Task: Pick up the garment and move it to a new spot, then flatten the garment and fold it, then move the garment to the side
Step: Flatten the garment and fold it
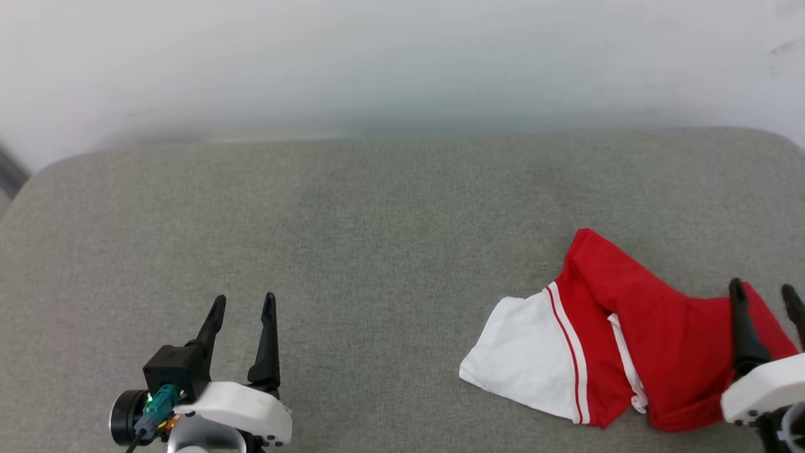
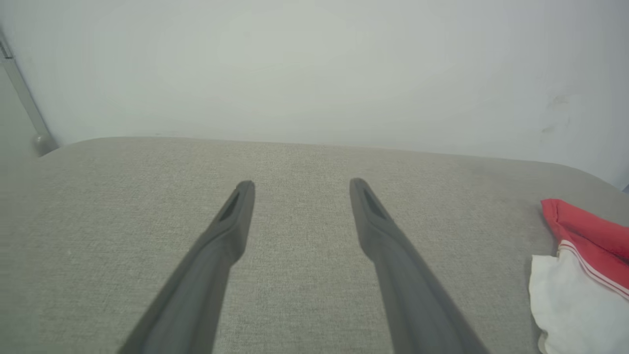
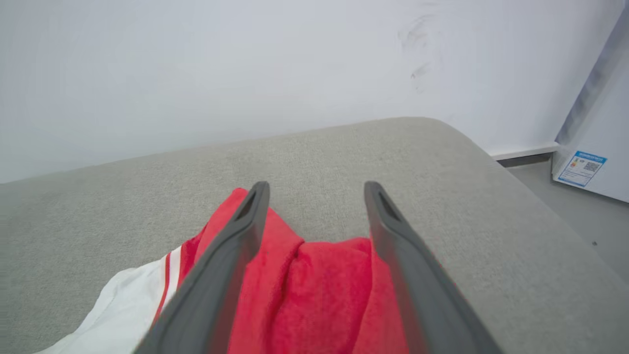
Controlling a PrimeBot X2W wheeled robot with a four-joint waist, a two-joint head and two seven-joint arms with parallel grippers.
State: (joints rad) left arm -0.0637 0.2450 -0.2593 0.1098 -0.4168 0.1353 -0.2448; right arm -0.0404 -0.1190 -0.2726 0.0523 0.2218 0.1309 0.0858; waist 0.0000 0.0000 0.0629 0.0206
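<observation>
Left gripper (image 1: 244, 301) idle at near edge, fingers apart, holding nothing. Right gripper (image 1: 762, 290) spread wide, straddling the garment (image 1: 660, 340), which lies bunched on the grey cushion's (image 1: 377, 220) right side. Probably its new spot; flattening not begun.

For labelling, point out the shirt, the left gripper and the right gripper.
garment (image 1: 666, 340), head view, red body cloth.
left gripper (image 1: 244, 297), head view, midway between fingertips.
right gripper (image 1: 761, 285), head view, midway between fingertips.

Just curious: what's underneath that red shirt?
The garment lies crumpled on a grey fabric surface, which shows all around it. The patch directly beneath it, and the garment's own lower layers, are covered.
</observation>
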